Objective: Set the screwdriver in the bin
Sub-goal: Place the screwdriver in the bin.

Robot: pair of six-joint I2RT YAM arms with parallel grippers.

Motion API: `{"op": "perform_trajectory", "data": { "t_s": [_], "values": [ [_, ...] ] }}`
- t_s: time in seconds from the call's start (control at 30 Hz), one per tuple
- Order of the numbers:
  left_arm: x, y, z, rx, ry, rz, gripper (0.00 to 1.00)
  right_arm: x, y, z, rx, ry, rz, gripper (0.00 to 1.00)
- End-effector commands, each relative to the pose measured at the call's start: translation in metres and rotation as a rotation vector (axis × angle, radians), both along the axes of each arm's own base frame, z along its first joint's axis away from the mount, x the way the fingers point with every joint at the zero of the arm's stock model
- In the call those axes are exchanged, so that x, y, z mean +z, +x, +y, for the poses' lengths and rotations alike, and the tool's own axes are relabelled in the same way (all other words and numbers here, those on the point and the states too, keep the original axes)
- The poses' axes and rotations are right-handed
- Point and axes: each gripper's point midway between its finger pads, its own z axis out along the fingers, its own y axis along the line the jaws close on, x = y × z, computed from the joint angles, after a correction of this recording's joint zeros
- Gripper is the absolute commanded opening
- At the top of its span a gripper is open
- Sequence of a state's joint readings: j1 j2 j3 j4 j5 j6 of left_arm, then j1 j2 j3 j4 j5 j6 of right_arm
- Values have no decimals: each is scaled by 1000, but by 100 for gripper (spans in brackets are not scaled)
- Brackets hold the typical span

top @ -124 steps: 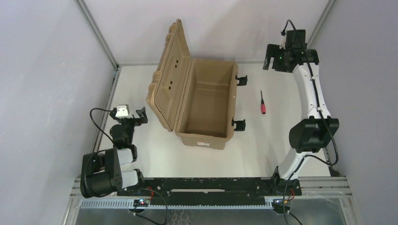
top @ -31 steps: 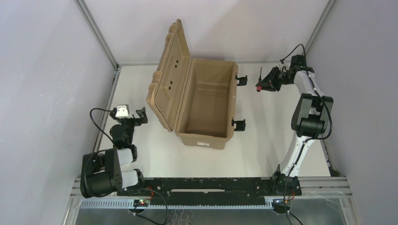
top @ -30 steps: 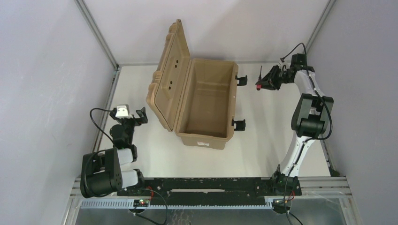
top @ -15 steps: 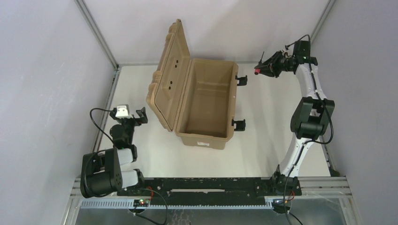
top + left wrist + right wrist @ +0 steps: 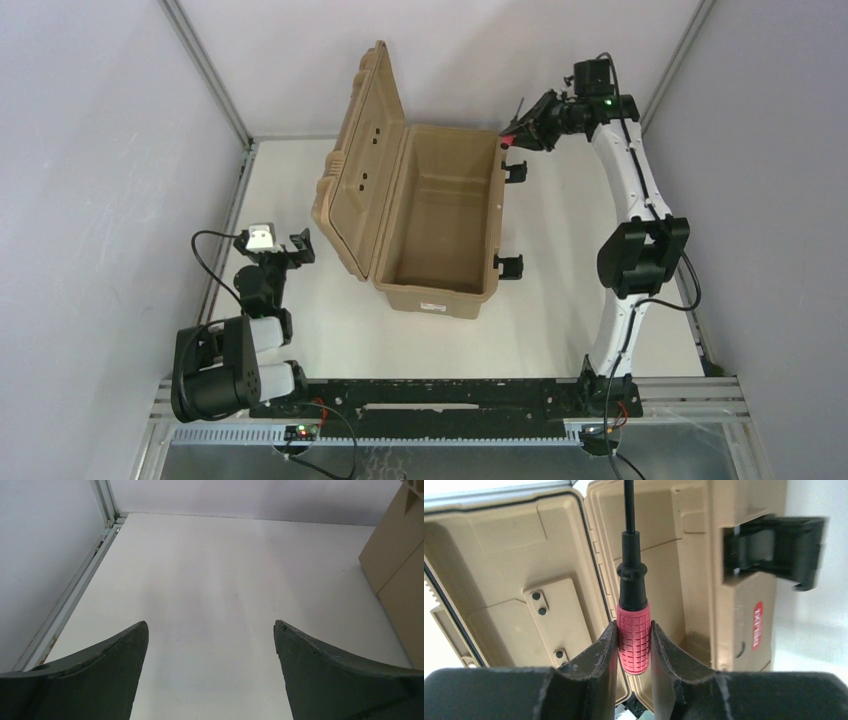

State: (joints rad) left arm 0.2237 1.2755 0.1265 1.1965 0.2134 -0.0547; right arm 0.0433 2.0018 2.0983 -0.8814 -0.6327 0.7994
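Observation:
The tan bin (image 5: 440,215) stands open mid-table, its ribbed lid (image 5: 362,150) tilted up to the left. My right gripper (image 5: 515,135) hovers at the bin's far right corner, shut on the red handle of the screwdriver (image 5: 634,637). In the right wrist view the thin black shaft (image 5: 628,510) points away from me over the bin's open inside (image 5: 514,580). My left gripper (image 5: 299,247) rests low by the table's left edge, open with nothing between its fingers (image 5: 100,675).
Two black latches (image 5: 513,171) (image 5: 508,266) stick out from the bin's right side. A metal frame rail (image 5: 80,590) runs along the table's left edge, with grey walls around. Bare white table lies right of the bin.
My right gripper has risen off the table and swung left with the screwdriver, from right of the bin to its far right corner. The left arm has not moved.

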Motion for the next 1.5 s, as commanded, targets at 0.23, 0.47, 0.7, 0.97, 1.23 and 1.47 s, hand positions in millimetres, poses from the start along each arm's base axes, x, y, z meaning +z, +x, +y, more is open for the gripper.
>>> {"op": "perform_trajectory", "data": {
  "t_s": [0.23,0.47,0.7,0.97,1.23,1.47],
  "values": [
    [6,-2,-1,-3,-3,-34,100,-10,-32,67,36,-233,26,8],
    [7,-2,-1,-4,-3,-35,100,-52,-50,104,121,-421,58,8],
    [6,-2,-2,-4,-2,-33,100,-103,-66,132,220,-560,102,8],
    [6,-2,-2,-3,-2,-31,100,-161,-70,145,277,-663,149,8],
    [6,-2,-2,-4,-2,-31,100,-210,-70,141,292,-760,205,8],
    [5,-3,-2,-4,-3,-29,100,-232,-67,132,279,-815,220,9]
  ]
}}
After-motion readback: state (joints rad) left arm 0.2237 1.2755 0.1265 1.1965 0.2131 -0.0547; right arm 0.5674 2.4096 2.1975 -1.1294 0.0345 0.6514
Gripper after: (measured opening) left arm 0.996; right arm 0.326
